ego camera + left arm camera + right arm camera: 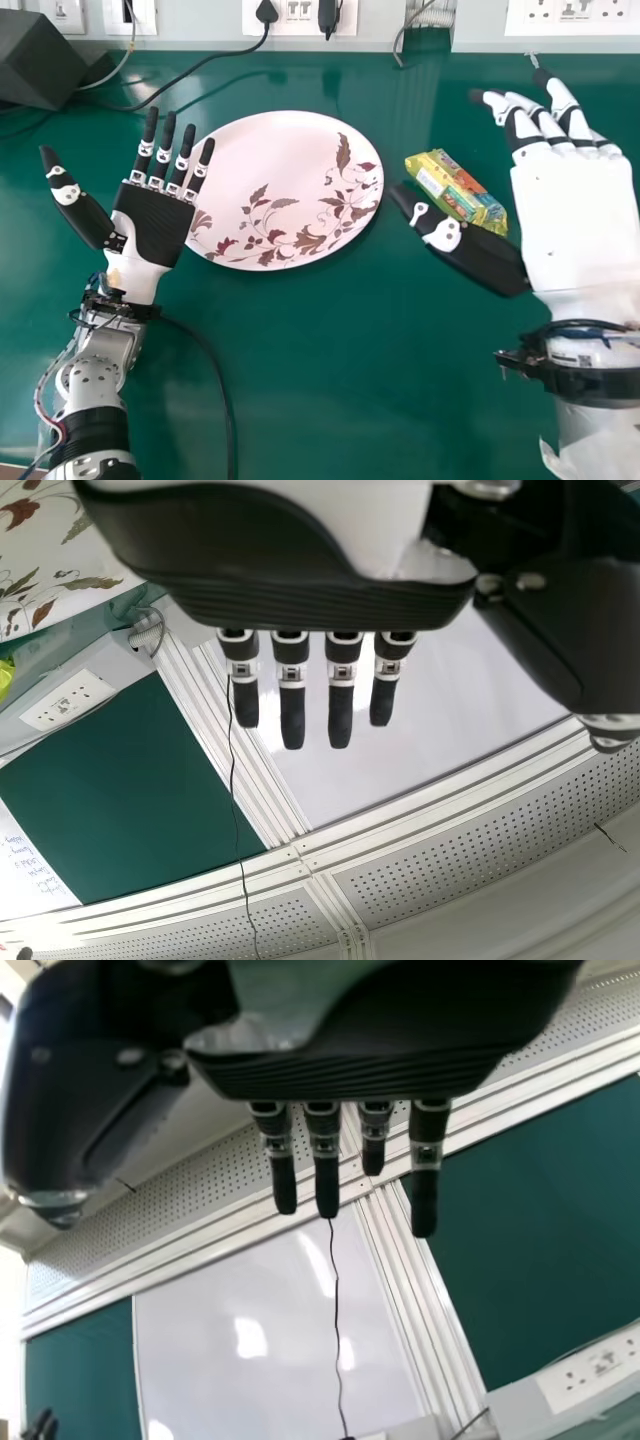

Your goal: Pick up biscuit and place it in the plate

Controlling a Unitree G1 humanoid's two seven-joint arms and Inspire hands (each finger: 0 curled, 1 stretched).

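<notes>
A robot's right hand (575,225) hangs released, fingers relaxed, its thumb by the near side of a yellow biscuit packet (440,178) on the green worktop (330,380). The packet lies just right of a pink floral plate (280,180); at the plate's left, the left hand (152,225) is empty, fingers extended.

1. Plate (290,170): left rim partly behind left hand (150,228).
2. Biscuit packet (455,185): lower edge partly behind right hand (580,225), thumb side.
3. Black box (40,60): cut off, head view's left edge.
4. Board writing (30,865): too small.
</notes>
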